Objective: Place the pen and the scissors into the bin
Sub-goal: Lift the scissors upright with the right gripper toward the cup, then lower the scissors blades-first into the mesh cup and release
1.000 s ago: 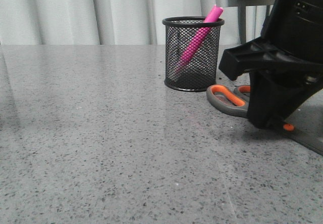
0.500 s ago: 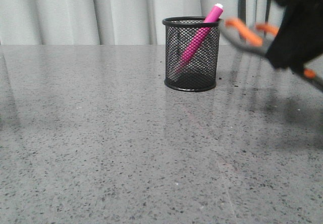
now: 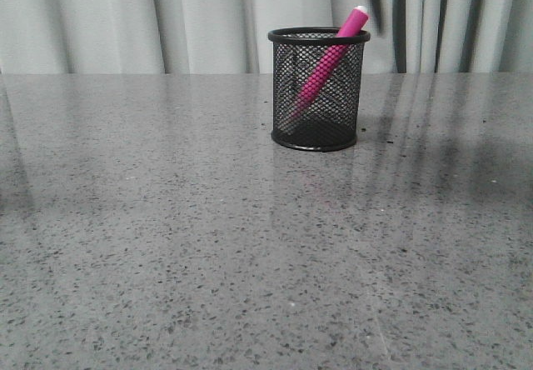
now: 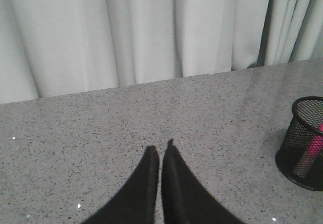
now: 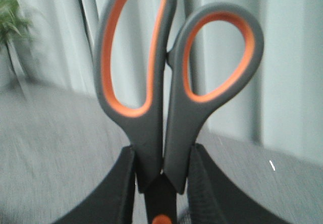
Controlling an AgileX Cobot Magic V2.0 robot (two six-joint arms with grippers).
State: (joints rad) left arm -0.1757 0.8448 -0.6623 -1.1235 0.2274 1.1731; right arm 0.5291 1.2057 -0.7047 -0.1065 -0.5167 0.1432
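The black wire-mesh bin (image 3: 316, 87) stands on the grey table toward the back, right of centre. The pink pen (image 3: 329, 57) leans inside it, its white end above the rim. The bin (image 4: 305, 143) with the pen (image 4: 313, 151) also shows in the left wrist view. My left gripper (image 4: 160, 151) is shut and empty above bare table, well apart from the bin. My right gripper (image 5: 161, 156) is shut on the scissors (image 5: 174, 88) just above the orange pivot screw, handles pointing away from the wrist. The right arm is out of the front view, but the scissors' blade hangs into its top edge.
The grey speckled table (image 3: 166, 220) stretches in front of and beside the bin. Pale curtains (image 3: 125, 20) hang behind the table's far edge. A green plant (image 5: 12, 27) shows blurred in the right wrist view.
My right gripper lifted the scissors off the table beside the bin, rose up and to the left, and has left the front view. The bin and pen have not moved.
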